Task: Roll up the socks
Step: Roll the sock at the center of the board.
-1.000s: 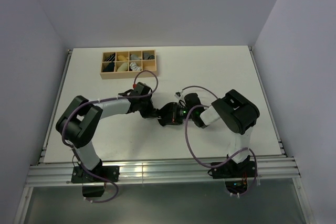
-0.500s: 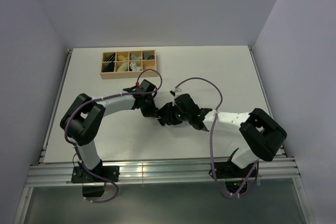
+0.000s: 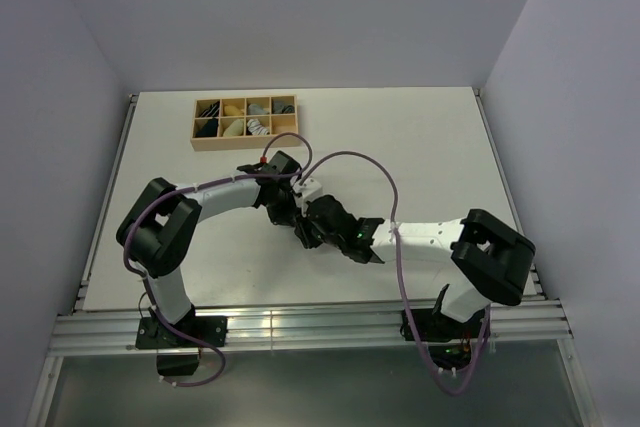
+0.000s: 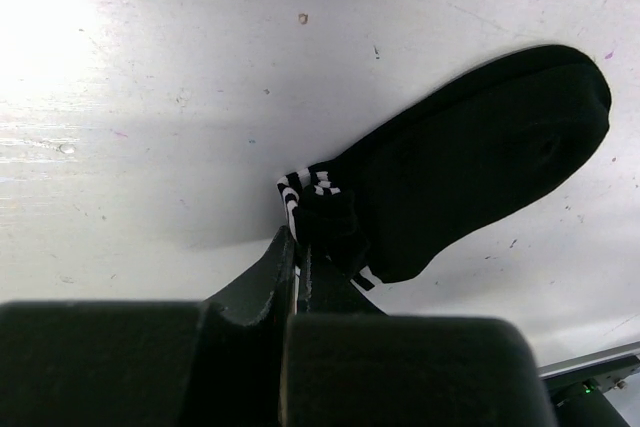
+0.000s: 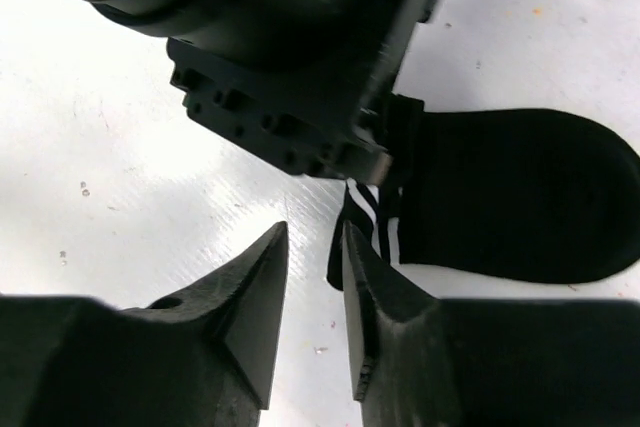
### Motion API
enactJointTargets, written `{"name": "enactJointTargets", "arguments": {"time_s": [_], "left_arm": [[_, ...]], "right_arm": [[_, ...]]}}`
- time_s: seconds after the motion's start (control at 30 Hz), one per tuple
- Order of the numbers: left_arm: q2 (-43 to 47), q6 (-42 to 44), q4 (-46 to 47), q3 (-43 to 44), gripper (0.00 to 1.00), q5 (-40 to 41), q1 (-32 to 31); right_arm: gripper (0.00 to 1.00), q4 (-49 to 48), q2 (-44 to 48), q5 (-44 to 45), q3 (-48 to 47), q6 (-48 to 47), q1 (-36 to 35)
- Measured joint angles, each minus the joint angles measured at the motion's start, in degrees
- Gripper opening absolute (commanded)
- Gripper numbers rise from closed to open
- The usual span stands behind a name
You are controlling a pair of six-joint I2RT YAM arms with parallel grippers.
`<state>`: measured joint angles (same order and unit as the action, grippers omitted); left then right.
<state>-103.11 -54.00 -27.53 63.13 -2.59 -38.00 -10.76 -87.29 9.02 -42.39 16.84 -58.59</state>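
1. Left gripper [image 4: 296, 247]: my fingers are pressed together on the white-banded cuff [image 4: 312, 187] of the black sock [image 4: 480, 157]. In the left wrist view no gap shows between them, and the fabric bunches where they pinch it. The cuff's lower edge is hidden behind my own fingers.

2. Right gripper [image 5: 313, 247]: my fingers stand slightly apart, with bare table [image 5: 120, 177] showing through the narrow gap. Nothing is held. The tips sit just beside the cuff, and I cannot tell whether the nearer finger touches it.

3. Position of the sock: it lies flat on the table near the centre, with the toe end pointing away from the pinched cuff. In the right wrist view the body of my left gripper fills the upper part of the frame. It covers the cuff opening, and the toe runs to the right edge.

4. Top view: both wrists meet over the same spot and form one dark mass. The sock cannot be separated from the grippers there, and neither pair of fingers can be read from above.

5. Wooden box [image 3: 245, 145]: it sits at the far left of the table, well apart from the grippers. Its compartments hold small dark, tan and striped items, too small to identify.
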Motion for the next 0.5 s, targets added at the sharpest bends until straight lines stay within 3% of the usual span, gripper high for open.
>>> {"name": "enactJointTargets", "arguments": {"time_s": [0.5], "left_arm": [[0.0, 0.28, -0.13, 0.0, 0.0, 0.48, -0.31]], "right_arm": [[0.33, -1.64, -8.63, 3.69, -2.32, -2.32, -1.44]]}}
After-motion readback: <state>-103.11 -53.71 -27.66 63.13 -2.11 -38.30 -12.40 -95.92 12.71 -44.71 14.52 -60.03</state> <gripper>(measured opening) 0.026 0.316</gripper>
